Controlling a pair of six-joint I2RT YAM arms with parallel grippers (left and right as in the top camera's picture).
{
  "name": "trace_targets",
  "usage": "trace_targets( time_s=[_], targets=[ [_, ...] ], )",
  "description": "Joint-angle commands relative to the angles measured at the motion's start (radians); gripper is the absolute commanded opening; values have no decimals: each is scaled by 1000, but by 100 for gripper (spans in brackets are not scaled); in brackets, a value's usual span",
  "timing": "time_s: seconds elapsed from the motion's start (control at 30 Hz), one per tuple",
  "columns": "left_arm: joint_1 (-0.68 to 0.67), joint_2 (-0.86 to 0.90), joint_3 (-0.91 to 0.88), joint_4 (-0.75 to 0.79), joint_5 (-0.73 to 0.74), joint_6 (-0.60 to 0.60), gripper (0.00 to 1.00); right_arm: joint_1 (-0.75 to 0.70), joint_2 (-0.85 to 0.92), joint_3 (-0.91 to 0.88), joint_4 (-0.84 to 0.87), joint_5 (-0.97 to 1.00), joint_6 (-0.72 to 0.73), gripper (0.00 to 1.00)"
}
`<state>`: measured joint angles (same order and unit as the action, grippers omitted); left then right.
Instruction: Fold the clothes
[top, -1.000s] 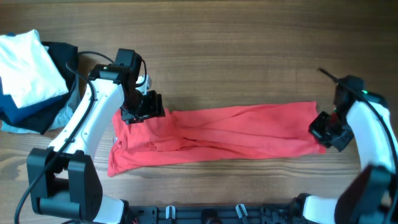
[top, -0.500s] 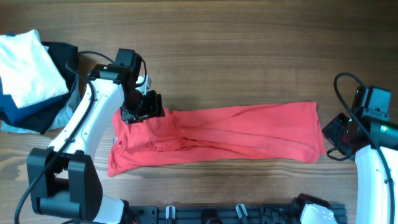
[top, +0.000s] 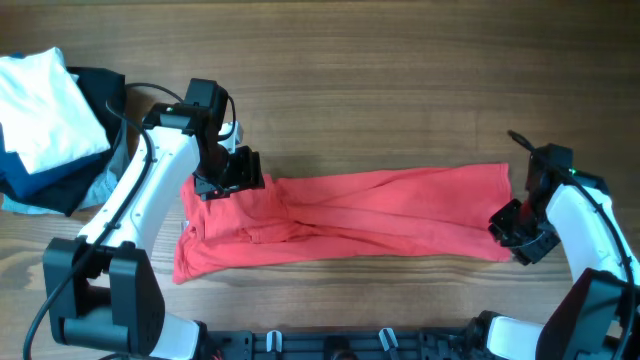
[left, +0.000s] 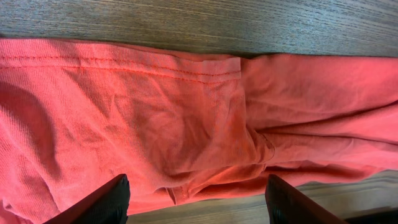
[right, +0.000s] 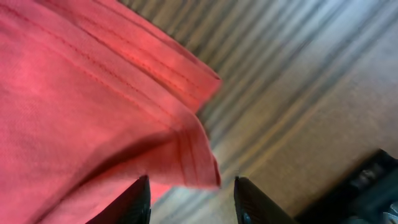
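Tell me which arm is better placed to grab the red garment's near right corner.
Right. The right gripper hangs open at that corner of the red garment, the hem between its fingers in the wrist view. The left gripper is over the opposite end.

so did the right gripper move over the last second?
Yes. The right gripper had backed off right of the red shirt, and is now back left at its lower right corner.
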<state>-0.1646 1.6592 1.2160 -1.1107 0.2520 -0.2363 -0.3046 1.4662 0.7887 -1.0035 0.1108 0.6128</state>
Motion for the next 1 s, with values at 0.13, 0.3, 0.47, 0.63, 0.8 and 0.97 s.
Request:
trace_targets(
  time_s=[0.13, 0.3, 0.47, 0.63, 0.8, 0.97],
  targets=[
    [-3, 9, -8, -7, -10, 23, 70, -3, 8, -83, 130, -61, 15, 46],
    [-4, 9, -8, -8, -10, 23, 70, -3, 8, -83, 185, -105, -31, 4],
    [-4, 9, -8, -8, -10, 23, 70, -3, -90, -39, 145, -135, -132, 4],
    [-3, 9, -8, -7, -10, 23, 70, -3, -354, 4, 83, -150, -220, 4],
    [-3, 9, -8, -7, -10, 23, 70, -3, -504, 4, -6, -146, -155, 4],
    [-3, 9, -8, -7, -10, 23, 70, -3, -526, 4, -47, -152, -76, 4]
  ],
)
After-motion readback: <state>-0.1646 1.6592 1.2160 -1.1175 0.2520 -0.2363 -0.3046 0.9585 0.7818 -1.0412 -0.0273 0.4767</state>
